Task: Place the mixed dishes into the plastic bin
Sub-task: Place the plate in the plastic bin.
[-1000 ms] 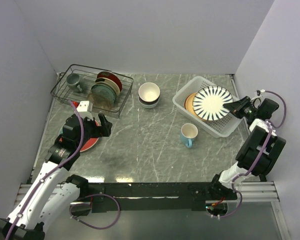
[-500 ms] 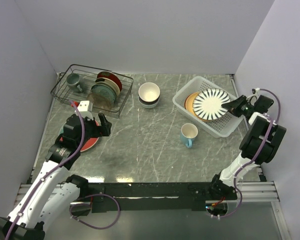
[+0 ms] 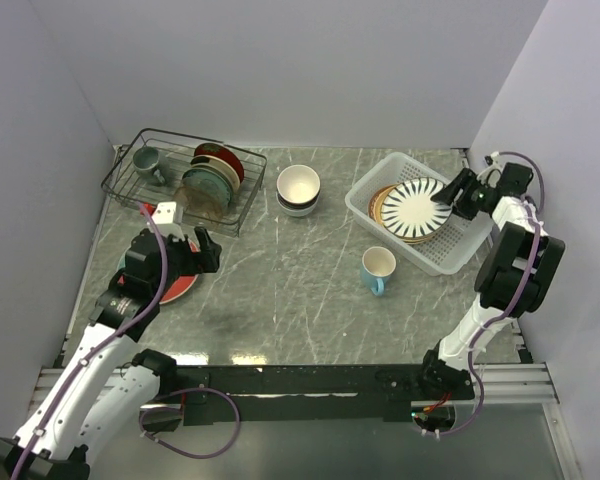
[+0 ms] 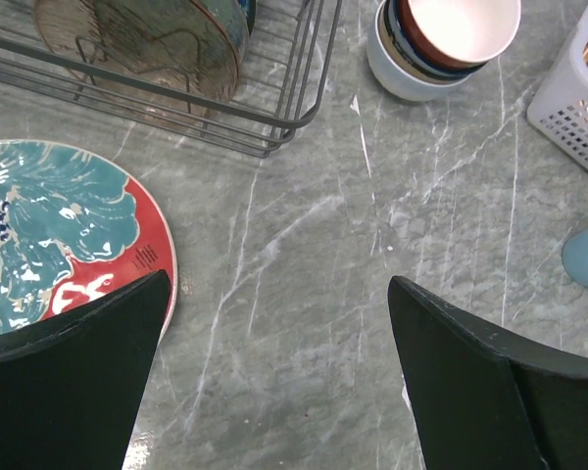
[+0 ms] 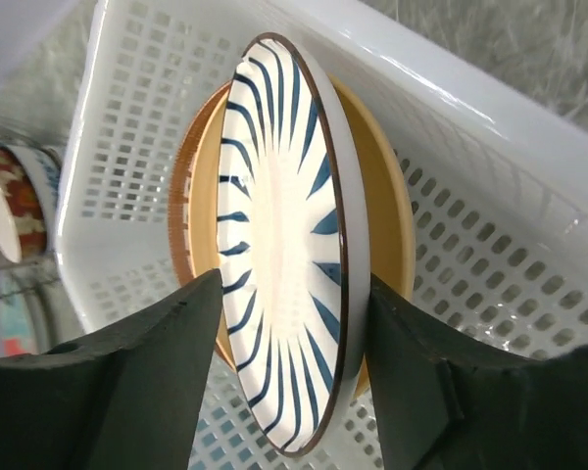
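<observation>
White plastic bin (image 3: 430, 258) sits at the far right of the grey marble table (image 3: 280, 290). The right gripper (image 3: 446, 196) reaches into it from the right side. Its fingers (image 5: 127, 392) are opening around the right rim of the navy-striped plate (image 3: 415, 205), one finger by the patterned face and the other by the back. The striped plate lies inside the bin, directly over the brown-rimmed plate (image 3: 378, 207). Whether the two plates touch cannot be told.

The left gripper (image 3: 205, 250) hangs well above the left part of the table, its fingers spread wide with nothing between them. The red plate (image 4: 59, 235), patterned in teal, lies flat on the table. Its rim is under one finger, and bare table shows in the gap. The light blue mug (image 3: 377, 268) stands on the table just in front of the bin. The stacked bowls (image 3: 298, 188) stand near the far edge, between the bin and the black wire rack (image 3: 130, 185)
</observation>
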`<action>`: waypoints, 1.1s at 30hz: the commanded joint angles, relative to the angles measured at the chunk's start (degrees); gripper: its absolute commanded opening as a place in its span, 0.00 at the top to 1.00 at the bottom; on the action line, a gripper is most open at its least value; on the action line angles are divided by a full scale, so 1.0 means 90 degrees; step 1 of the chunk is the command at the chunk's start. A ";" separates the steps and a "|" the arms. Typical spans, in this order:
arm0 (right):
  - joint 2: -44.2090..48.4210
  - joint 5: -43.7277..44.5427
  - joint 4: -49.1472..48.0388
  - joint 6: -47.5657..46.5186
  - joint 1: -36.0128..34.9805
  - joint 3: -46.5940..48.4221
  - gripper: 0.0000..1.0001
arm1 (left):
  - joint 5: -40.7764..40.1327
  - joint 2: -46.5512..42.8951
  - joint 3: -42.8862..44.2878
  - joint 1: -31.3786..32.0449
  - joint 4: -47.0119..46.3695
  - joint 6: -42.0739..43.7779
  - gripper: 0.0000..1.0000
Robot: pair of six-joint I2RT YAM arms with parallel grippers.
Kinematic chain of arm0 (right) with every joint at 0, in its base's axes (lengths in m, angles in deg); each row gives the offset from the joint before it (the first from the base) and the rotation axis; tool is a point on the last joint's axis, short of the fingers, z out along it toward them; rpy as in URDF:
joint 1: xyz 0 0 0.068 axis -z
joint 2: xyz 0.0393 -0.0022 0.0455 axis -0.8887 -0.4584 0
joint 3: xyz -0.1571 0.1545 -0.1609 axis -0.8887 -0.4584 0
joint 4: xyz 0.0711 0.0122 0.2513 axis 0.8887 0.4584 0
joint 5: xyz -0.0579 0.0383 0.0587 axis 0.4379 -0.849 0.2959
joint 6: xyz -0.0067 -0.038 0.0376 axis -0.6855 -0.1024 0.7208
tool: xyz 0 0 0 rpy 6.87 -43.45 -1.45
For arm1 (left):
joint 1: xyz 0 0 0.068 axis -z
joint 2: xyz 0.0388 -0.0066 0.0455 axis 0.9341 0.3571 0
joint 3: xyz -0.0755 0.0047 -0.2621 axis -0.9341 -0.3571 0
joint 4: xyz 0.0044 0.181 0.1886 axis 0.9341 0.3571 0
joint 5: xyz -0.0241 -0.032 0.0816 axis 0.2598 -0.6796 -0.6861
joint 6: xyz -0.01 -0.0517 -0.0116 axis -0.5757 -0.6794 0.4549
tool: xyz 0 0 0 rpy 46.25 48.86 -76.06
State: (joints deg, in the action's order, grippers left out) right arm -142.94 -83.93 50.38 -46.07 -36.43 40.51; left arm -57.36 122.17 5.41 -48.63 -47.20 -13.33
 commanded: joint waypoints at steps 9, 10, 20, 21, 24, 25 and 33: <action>0.0068 0.2423 0.1538 -0.2103 -0.0800 0.1175 0.26 | -0.0205 -0.0357 -0.0019 -0.0026 -0.0114 -0.0026 0.01; 0.0088 0.2589 0.1557 -0.2181 -0.0908 0.1166 0.26 | -0.0195 -0.0366 -0.0019 -0.0026 -0.0114 -0.0035 0.01; 0.0995 0.3479 0.1314 -0.2728 -0.1084 0.0834 0.24 | -0.0293 -0.0483 -0.0019 -0.0026 -0.0095 -0.0035 0.01; 0.1103 0.3479 0.1294 -0.2748 -0.1113 0.0785 0.24 | -0.0303 -0.0551 -0.0029 -0.0026 -0.0104 -0.0035 0.01; 0.1484 0.3402 0.1216 -0.2768 -0.1133 0.0599 0.24 | -0.0322 -0.0640 -0.0048 -0.0026 -0.0124 -0.0055 0.01; 0.1572 0.3305 0.1187 -0.2768 -0.1133 0.0541 0.24 | -0.0332 -0.0650 -0.0048 -0.0026 -0.0124 -0.0055 0.01; 0.2977 0.2299 0.1128 -0.2690 -0.1270 -0.0103 0.23 | -0.0332 -0.0650 -0.0048 -0.0026 -0.0114 -0.0055 0.01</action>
State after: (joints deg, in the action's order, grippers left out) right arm -123.73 -57.37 62.40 -69.87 -46.71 42.28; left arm -59.46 116.66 5.04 -48.63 -46.53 -13.40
